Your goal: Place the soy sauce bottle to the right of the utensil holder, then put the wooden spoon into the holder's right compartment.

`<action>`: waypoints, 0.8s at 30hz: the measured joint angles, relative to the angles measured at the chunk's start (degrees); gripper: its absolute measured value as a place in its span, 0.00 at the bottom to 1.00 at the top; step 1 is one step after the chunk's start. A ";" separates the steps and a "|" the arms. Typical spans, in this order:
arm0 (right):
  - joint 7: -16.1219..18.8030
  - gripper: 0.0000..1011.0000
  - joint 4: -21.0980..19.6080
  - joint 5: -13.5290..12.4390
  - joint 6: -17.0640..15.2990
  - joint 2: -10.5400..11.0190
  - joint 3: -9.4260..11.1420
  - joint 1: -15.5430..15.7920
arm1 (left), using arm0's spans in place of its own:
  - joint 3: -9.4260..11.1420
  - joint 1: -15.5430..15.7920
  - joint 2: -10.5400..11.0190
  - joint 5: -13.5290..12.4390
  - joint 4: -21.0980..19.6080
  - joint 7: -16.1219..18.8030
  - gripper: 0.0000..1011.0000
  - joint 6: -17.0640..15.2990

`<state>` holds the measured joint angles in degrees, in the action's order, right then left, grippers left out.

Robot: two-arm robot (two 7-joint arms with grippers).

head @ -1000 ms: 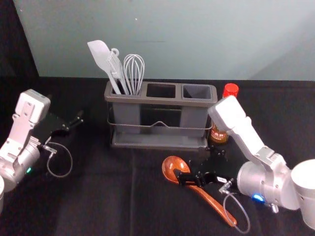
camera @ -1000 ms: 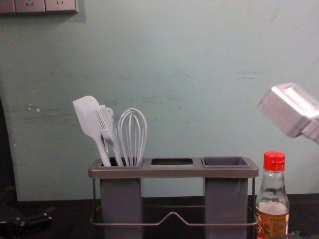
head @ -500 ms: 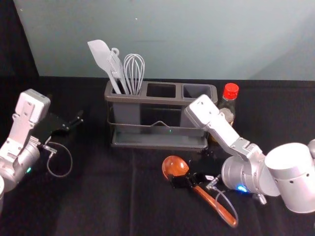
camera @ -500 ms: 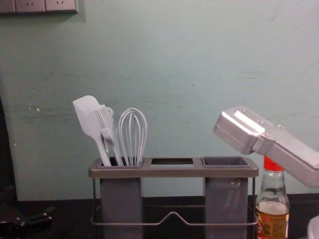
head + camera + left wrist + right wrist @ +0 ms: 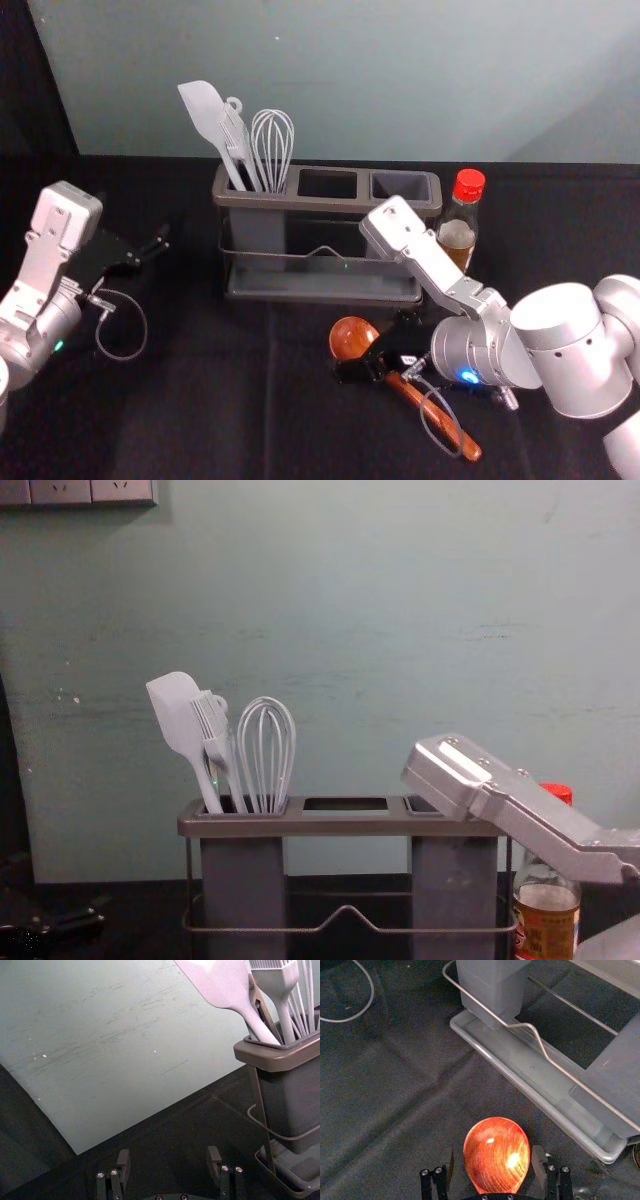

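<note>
One wooden spoon (image 5: 352, 338), flat on the black cloth (image 5: 200, 410) in front of the utensil holder (image 5: 300, 204). Long axis diagonal: bowl end points toward the holder and leftward, handle end back toward the robot and right.

Right gripper (image 5: 368, 348) is low at the spoon's bowl end. Right wrist view: its fingers are apart, bowl between them, visible gap on one side; can't tell if the other finger touches.

Soy sauce bottle (image 5: 458, 232) is upright, axis vertical, red cap up, just beside the holder's right end.

Left gripper (image 5: 150, 252) is parked left of the holder, fingers apart. Spatula (image 5: 205, 110), brush (image 5: 235, 130) and whisk (image 5: 272, 140) lean in the left compartment, heads up.
</note>
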<state>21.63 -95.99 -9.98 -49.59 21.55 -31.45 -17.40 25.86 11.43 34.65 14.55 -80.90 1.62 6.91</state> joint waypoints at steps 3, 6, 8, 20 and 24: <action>0.18 0.99 0.66 0.46 -0.08 -0.43 -0.09 -0.32 | 0.00 0.00 0.00 0.00 0.00 0.00 0.99 0.00; 0.47 0.99 1.19 0.85 -0.09 -0.82 -0.11 -0.51 | 0.00 0.00 0.00 0.00 0.00 0.00 0.99 0.00; 0.56 0.99 1.43 1.11 -0.09 -1.06 -0.05 -0.51 | 0.00 0.00 0.00 0.00 0.00 0.00 0.99 0.00; 1.32 0.99 2.29 2.52 0.18 -2.13 0.62 -0.37 | 0.00 0.00 0.00 0.00 0.00 0.00 0.99 0.00; 1.55 0.99 2.58 2.98 0.19 -2.44 0.73 -0.46 | 0.00 0.00 0.00 0.00 0.00 0.00 0.99 0.00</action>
<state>23.18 -93.41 -7.00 -49.40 19.11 -30.71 -17.86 25.86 11.43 34.65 14.55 -80.90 1.62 6.90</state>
